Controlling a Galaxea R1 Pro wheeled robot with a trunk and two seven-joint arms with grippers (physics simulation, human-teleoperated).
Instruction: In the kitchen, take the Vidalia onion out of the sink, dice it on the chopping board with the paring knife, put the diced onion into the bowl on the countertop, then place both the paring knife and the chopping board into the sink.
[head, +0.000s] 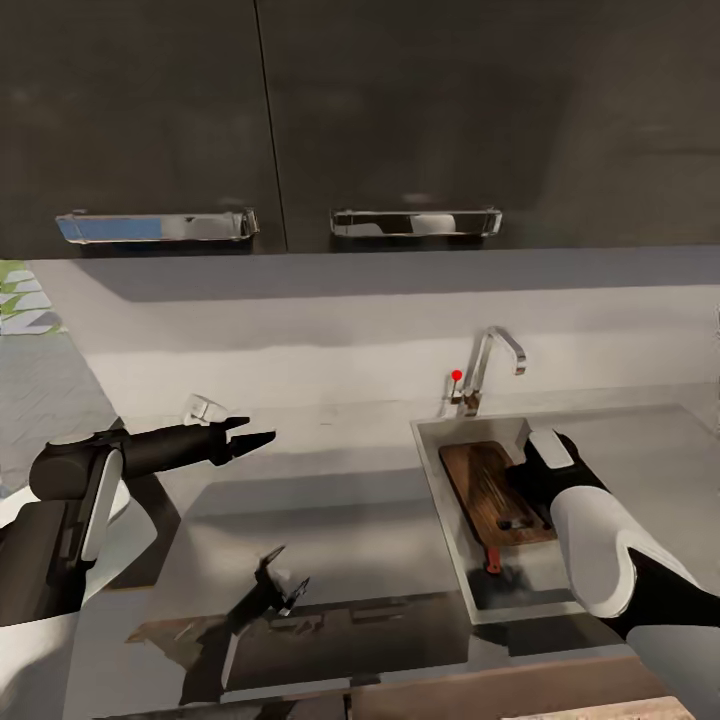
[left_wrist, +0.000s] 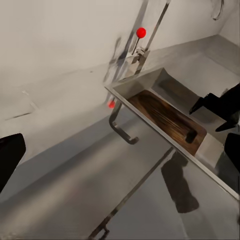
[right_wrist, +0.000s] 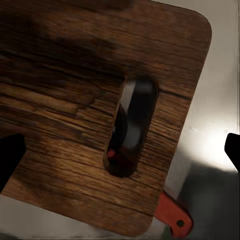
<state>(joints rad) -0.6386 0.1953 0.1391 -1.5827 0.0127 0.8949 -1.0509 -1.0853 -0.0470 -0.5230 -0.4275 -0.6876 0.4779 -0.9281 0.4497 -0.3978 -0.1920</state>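
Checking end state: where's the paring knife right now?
In the sink, lying under the chopping board: in the head view its red handle pokes out from the board's near end, and the right wrist view shows it under the board's handle slot, below the right gripper.

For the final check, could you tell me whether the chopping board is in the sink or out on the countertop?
In the sink. The chopping board lies inside the sink basin, over the paring knife, whose reddish handle sticks out beneath it.

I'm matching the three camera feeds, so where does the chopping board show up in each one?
Head view: chopping board lies in the sink, right of centre.
Left wrist view: board in the basin, right of centre.
Right wrist view: board close up.
Shared landmark: its handle slot.
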